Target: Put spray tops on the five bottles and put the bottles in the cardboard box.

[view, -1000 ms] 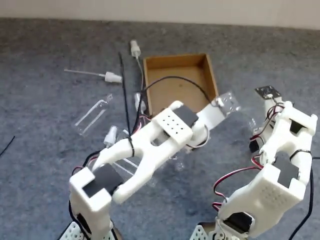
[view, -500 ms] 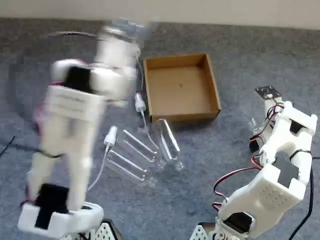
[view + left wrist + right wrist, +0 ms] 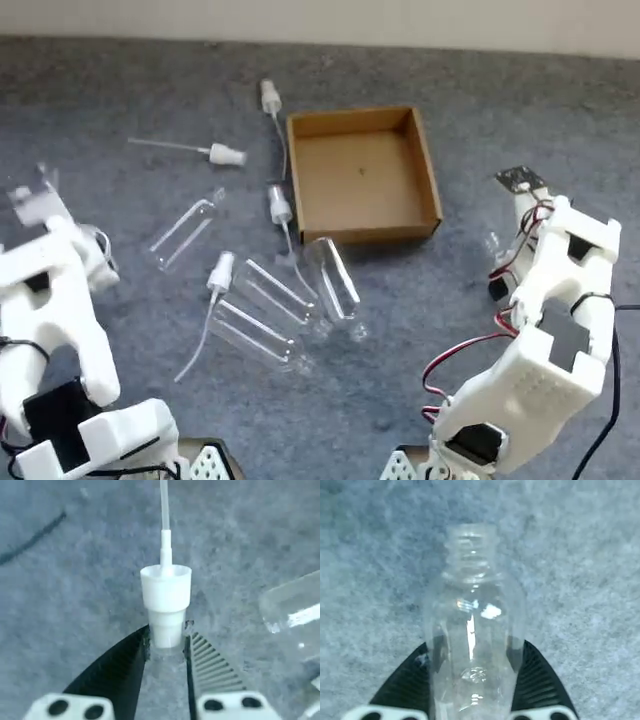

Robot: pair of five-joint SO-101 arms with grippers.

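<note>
Left arm (image 3: 55,300) swings away, well left of cardboard box (image 3: 360,175). Your left gripper (image 3: 166,632) pinches white spray top (image 3: 165,592), tube pointing outward; right gripper (image 3: 476,647) clamps clear bottle (image 3: 472,605), neck outward.

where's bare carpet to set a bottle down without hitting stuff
Bare carpet lies between the box and the right arm, and beyond the box. The box floor is bare too. Crowded: left of and in front of the box, where bottles and spray tops lie.

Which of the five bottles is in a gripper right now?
The capless bottle held in the right gripper; the other four lie loose on the table.
</note>
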